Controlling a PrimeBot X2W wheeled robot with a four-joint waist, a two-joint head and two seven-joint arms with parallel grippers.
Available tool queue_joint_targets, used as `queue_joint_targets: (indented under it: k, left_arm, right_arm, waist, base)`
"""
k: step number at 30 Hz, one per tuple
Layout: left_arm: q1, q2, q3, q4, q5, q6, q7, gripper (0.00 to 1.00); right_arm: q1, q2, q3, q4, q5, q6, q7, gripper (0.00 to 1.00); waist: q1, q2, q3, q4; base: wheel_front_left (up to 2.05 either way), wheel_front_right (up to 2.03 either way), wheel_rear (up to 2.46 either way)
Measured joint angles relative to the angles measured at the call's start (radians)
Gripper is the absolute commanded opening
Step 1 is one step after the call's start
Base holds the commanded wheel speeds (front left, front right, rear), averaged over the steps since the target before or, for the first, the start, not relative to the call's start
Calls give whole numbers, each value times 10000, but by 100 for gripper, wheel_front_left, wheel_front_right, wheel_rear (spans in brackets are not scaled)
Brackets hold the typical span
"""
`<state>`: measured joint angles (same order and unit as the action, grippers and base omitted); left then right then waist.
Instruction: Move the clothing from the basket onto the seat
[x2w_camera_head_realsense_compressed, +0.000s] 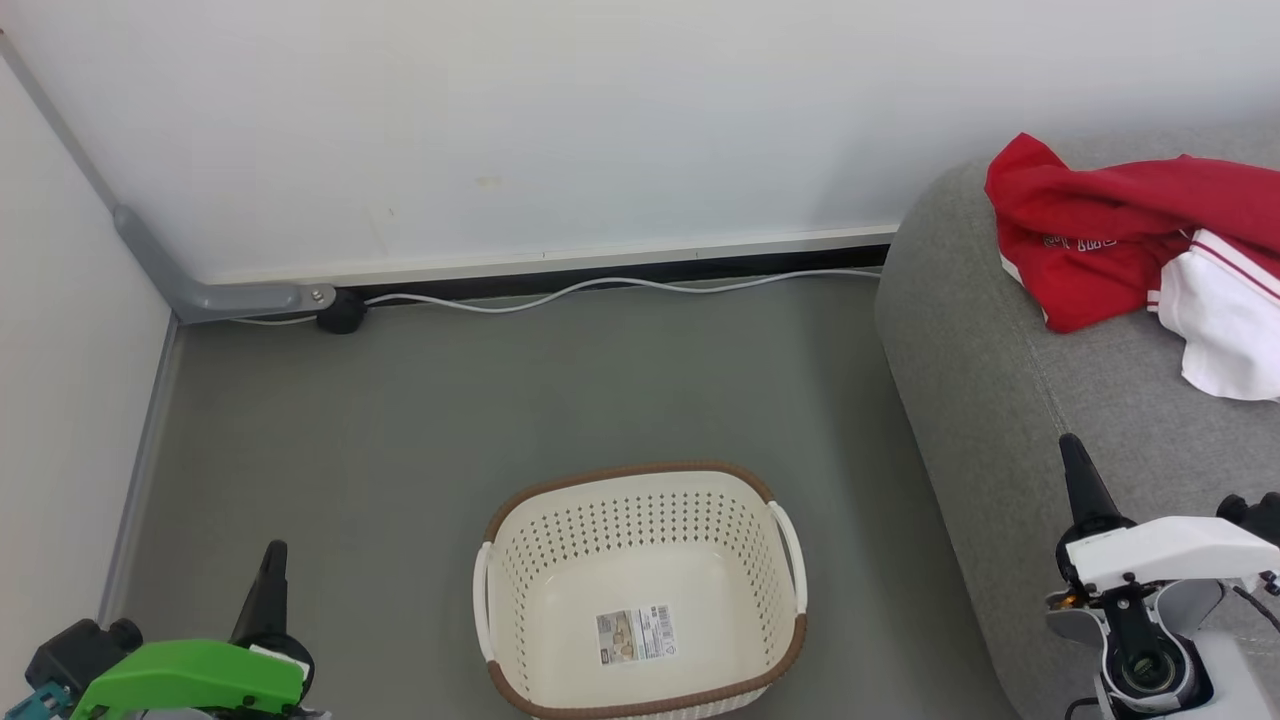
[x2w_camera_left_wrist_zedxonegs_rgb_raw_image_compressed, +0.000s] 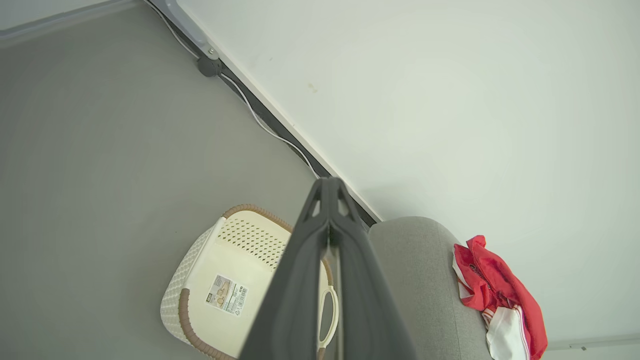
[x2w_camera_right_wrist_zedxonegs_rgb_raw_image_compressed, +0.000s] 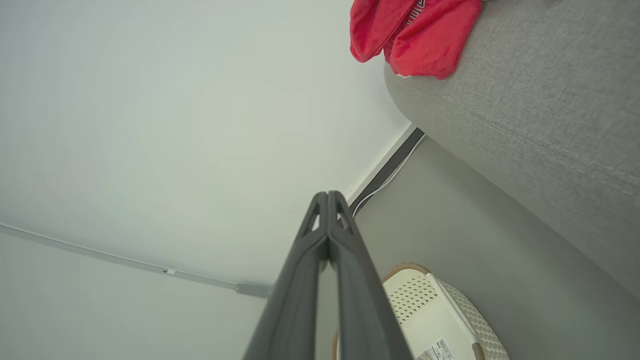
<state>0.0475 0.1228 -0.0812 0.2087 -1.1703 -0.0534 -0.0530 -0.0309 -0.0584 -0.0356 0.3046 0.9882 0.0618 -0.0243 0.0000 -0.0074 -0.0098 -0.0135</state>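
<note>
The red and white clothing (x2w_camera_head_realsense_compressed: 1140, 250) lies crumpled on the grey seat (x2w_camera_head_realsense_compressed: 1000, 400) at the right; it also shows as clothing (x2w_camera_left_wrist_zedxonegs_rgb_raw_image_compressed: 505, 300) in the left wrist view and clothing (x2w_camera_right_wrist_zedxonegs_rgb_raw_image_compressed: 410, 35) in the right wrist view. The cream basket (x2w_camera_head_realsense_compressed: 640, 590) with a brown rim stands on the floor, holding only its paper label (x2w_camera_head_realsense_compressed: 634, 634). My left gripper (x2w_camera_head_realsense_compressed: 274, 556) is shut at the lower left, apart from the basket. My right gripper (x2w_camera_head_realsense_compressed: 1072, 450) is shut with nothing in it, over the seat's front edge. Its fingers (x2w_camera_right_wrist_zedxonegs_rgb_raw_image_compressed: 327, 210) are pressed together.
A white wall with a dark baseboard (x2w_camera_head_realsense_compressed: 620, 275) and a white cable (x2w_camera_head_realsense_compressed: 600, 290) runs behind the basket. A grey conduit (x2w_camera_head_realsense_compressed: 200, 290) and a black plug (x2w_camera_head_realsense_compressed: 342, 312) sit in the left corner. Grey floor (x2w_camera_head_realsense_compressed: 400, 450) surrounds the basket.
</note>
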Motion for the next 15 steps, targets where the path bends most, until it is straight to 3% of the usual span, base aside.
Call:
queue_joint_targets:
  k: [15]
  left_arm:
    - [-333, -205, 456, 201, -1409, -257, 470, 0]
  right_arm:
    - [-86, 69, -362, -46, 2004, 176, 476, 0]
  waist:
    - [0, 0, 42, 45]
  base:
    - [0, 0, 0]
